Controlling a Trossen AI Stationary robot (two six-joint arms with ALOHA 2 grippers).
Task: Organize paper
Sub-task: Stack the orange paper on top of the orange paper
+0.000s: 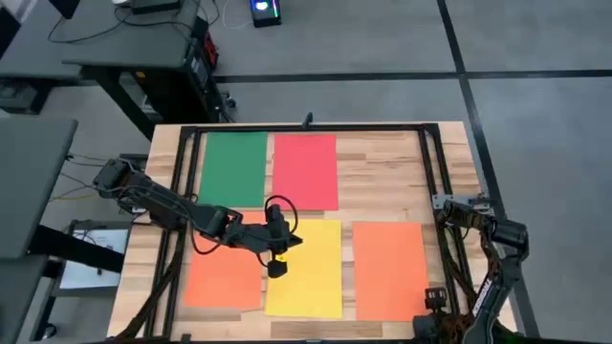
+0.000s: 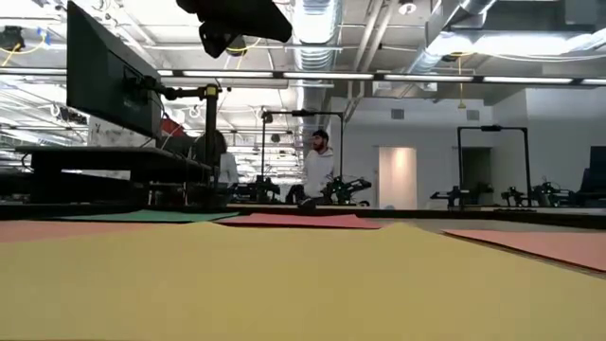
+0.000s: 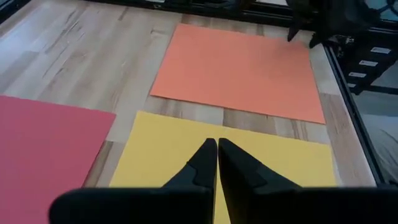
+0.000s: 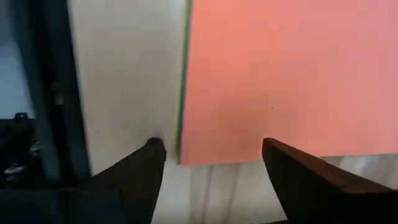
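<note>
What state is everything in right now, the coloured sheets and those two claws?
Green sheet: flat, at the table's far side, its edge just short of the red one.
Red sheet: flat, beside the green.
Yellow sheet: flat, under the left claw.
Left orange sheet: flat, partly hidden by the arm.
Right orange sheet: flat, lying apart.
Left claw: shut, over the yellow sheet.
Right claw: open, at the table's right edge.

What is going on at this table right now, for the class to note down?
Five flat sheets of coloured paper lie on the wooden table: green, pink-red, yellow and two orange ones. The left gripper, fingers shut, is over the yellow sheet's left edge. The right gripper waits open at the table's right side, near the right-hand orange sheet.
</note>
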